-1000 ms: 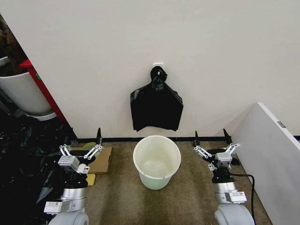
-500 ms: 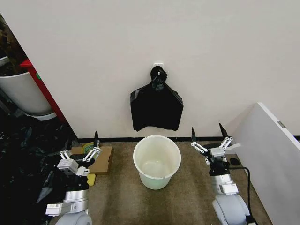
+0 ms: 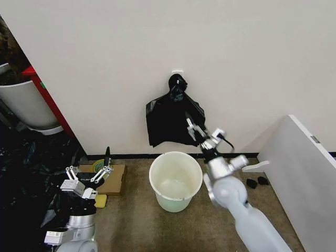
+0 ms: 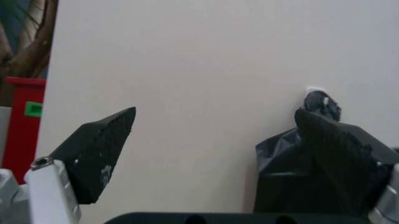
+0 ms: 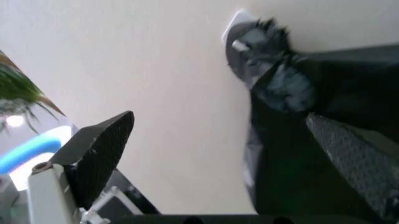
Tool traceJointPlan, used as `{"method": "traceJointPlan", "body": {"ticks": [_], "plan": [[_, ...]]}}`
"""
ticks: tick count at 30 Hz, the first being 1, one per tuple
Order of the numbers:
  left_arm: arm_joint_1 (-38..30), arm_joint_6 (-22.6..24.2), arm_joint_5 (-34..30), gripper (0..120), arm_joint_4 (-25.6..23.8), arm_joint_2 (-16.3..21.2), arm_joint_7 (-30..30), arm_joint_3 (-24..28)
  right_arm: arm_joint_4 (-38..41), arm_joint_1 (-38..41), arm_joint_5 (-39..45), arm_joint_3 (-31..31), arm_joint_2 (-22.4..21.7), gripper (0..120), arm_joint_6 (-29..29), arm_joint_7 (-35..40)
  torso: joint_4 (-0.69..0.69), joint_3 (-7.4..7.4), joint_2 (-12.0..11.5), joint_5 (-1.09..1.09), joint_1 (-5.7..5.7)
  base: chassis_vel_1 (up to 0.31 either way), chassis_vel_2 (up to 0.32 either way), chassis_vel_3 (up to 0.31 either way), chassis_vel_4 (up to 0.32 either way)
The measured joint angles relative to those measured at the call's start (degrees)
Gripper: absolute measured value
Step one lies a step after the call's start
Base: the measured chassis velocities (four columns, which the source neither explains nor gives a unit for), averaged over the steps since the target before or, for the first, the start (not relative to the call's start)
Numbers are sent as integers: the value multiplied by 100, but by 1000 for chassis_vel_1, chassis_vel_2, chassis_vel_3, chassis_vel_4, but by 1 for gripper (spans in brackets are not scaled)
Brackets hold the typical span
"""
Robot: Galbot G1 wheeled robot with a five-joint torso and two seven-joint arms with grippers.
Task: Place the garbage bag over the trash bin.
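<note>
The cream-white trash bin (image 3: 176, 203) stands open and bare on the carpet by the wall. Above it a flat bundle of black bags (image 3: 168, 123) hangs by its knot (image 3: 177, 86) from a wall hook. A single garbage bag on its own is out of view. My right gripper (image 3: 202, 127) is raised over the bin's far right rim, open, with one finger in front of the bundle's lower right part. In the right wrist view the bundle (image 5: 293, 140) lies close ahead between the spread fingers (image 5: 100, 154). My left gripper (image 3: 88, 167) waits low at the left, open, pointing up at the wall.
A grey-white planter pot (image 3: 23, 102) and a red panel (image 3: 47, 100) stand at the far left, with black plastic sheeting (image 3: 26, 178) on the floor. A cardboard box (image 3: 114, 179) lies left of the bin. A white panel (image 3: 304, 168) closes the right side.
My right arm has swung up and leftward from its low spot right of the bin to the hanging bundle. The left gripper has sunk a little.
</note>
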Motion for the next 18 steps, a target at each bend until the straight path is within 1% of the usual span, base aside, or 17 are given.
{"method": "traceJointPlan", "body": {"ticks": [2, 3, 7, 9, 10, 14, 18], "plan": [[-12, 7, 17, 100, 27, 0, -97, -18, -429, 405, 135, -104, 199, 100, -56, -10, 0, 0, 0, 1, 0, 0, 0, 0, 0], [-12, 7, 17, 100, 27, 0, -97, -18, -429, 405, 135, -104, 199, 100, -56, -10, 0, 0, 0, 1, 0, 0, 0, 0, 0], [-29, 33, 65, 100, 91, 3, -290, -28, -1080, 986, 229, -147, 521, 100, -112, 138, 0, 0, 0, 0, 0, 0, 0, 0, 0], [-37, 38, 80, 100, 105, 4, -326, -30, -1196, 1084, 229, -136, 579, 100, -113, 173, 1, 0, 0, -1, 0, 0, 0, 0, 0], [-70, 50, 147, 100, 171, 9, -415, -40, -1447, 1271, 217, -79, 715, 100, -118, 289, 1, 0, 0, 0, 0, 0, 0, 0, 0], [-98, 50, 204, 100, 270, 27, -493, -42, -1662, 1378, 153, 6, 822, 100, -163, 481, 0, 0, 0, 0, 0, 0, 0, 0, 0], [-143, 50, 209, 100, 333, 37, -515, -41, -1725, 1352, 59, 10, 825, 100, -200, 549, -1, 0, 0, 0, 0, 0, 0, 0, 0]]}}
